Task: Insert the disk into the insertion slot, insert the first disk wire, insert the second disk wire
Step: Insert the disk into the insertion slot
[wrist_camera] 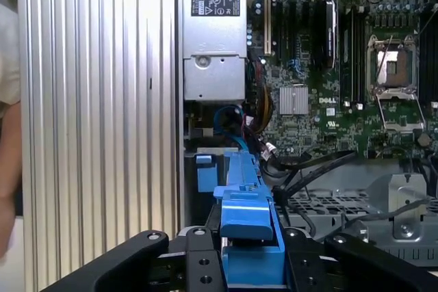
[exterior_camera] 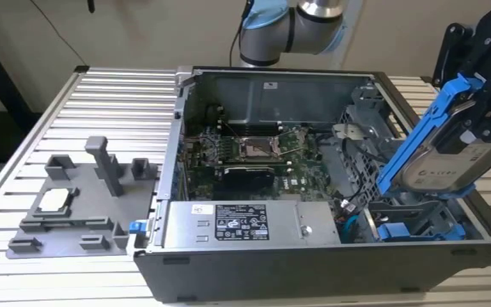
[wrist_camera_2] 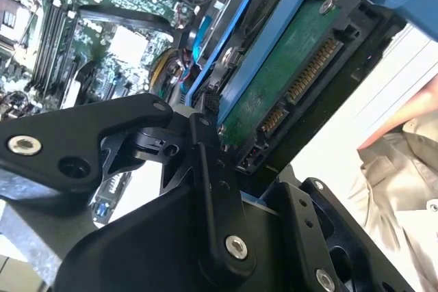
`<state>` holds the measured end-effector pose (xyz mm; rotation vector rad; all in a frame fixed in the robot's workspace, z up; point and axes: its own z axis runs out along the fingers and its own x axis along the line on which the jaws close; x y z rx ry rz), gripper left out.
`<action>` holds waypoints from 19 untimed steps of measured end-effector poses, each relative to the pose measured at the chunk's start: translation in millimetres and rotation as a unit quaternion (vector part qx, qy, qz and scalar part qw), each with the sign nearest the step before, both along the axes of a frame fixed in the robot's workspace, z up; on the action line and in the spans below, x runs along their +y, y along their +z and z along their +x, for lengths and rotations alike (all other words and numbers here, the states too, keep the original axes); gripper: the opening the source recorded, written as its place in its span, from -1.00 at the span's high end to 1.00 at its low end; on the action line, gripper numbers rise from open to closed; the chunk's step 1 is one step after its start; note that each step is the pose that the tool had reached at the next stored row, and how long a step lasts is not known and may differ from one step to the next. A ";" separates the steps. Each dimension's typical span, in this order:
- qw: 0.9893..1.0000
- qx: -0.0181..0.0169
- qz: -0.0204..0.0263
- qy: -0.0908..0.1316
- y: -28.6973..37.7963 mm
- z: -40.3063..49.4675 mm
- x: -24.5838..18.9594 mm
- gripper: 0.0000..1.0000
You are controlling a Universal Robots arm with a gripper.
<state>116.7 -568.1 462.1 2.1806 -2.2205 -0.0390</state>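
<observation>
In the exterior view, the gripper [exterior_camera: 482,121] is clamping the disk [exterior_camera: 444,160] by its blue frame. It is holding the disk tilted, one end high, over the near corner of the case [exterior_camera: 314,268] on the exterior view's right. The slot [exterior_camera: 416,214] is lying just under the disk's low end; whether the two are touching cannot be told. The power supply [exterior_camera: 245,222] is sitting along the case's near wall. A grey fixture [exterior_camera: 75,204] is resting on the table [exterior_camera: 109,96] at the exterior view's left.

In the second wrist view, the disk [wrist_camera_2: 287,80] is showing its green circuit board and connectors. Black fingers [wrist_camera_2: 205,148] are pressing on its frame, and a person's sleeve [wrist_camera_2: 397,176] is showing beyond it.

In the first wrist view, the gripper [wrist_camera: 250,254] is squeezing the disk's blue edge [wrist_camera: 246,210] from both sides. The power supply [wrist_camera: 213,66] and motherboard [wrist_camera: 308,121] are lying beyond the disk, inside the case.
</observation>
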 end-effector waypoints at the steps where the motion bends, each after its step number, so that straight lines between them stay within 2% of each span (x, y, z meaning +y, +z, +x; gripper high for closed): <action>1: 1.000 0.000 0.000 0.000 -0.9 0.4 0.0 0.34; 19: 1.000 0.000 0.000 0.000 -18.2 4.9 -0.1 0.34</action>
